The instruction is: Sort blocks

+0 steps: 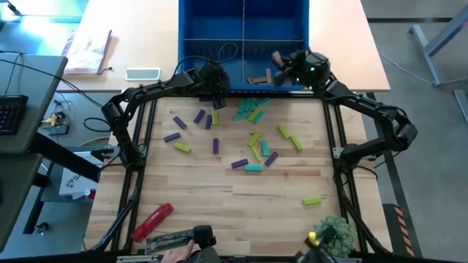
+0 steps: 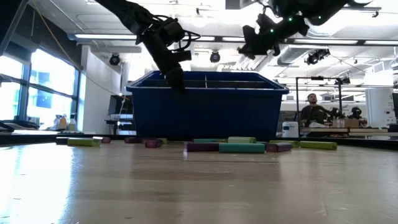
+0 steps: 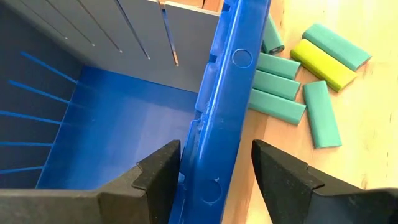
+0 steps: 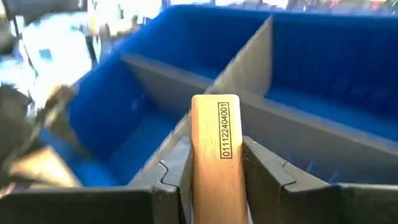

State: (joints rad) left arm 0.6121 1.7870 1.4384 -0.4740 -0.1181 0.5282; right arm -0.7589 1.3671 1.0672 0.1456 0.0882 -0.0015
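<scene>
- Blocks loose on the table [image 1: 183,190], high view: approx 6 purple, 8 lime, approx 7 teal; cluster of teal blocks [image 1: 246,109] hard to separate. One lime block [image 1: 313,200] lies well apart from the rest, on the right arm's side.
- 1 blue bin [image 1: 191,22] w/ grey dividers; approx 3 tan blocks [image 1: 257,79] already inside, in the compartment below the right gripper.
- Right gripper [image 4: 216,163] holds 1 tan wood block [image 4: 216,149] upright between narrow fingers, over the bin's compartments.
- Left gripper [image 3: 214,165] carries nothing; fingers set wide, straddling the bin's near wall, one finger inside, one outside.
- Only the right wrist view shows writing: printed code "011122404001" running up the held block.
- Only the left wrist view shows detail just beside the left gripper: 5 teal blocks + 1 lime lying flat on the wood, near the bin's outer wall; a 6th teal at the wall, partly hidden.
- Low view adds the room: a person [image 2: 309,107] seated far behind the bin, ceiling lights; blocks seen as a low row in front of the bin.
- High view alone shows 1 red tool [image 1: 152,220] at the table's front edge, far from both grippers.
</scene>
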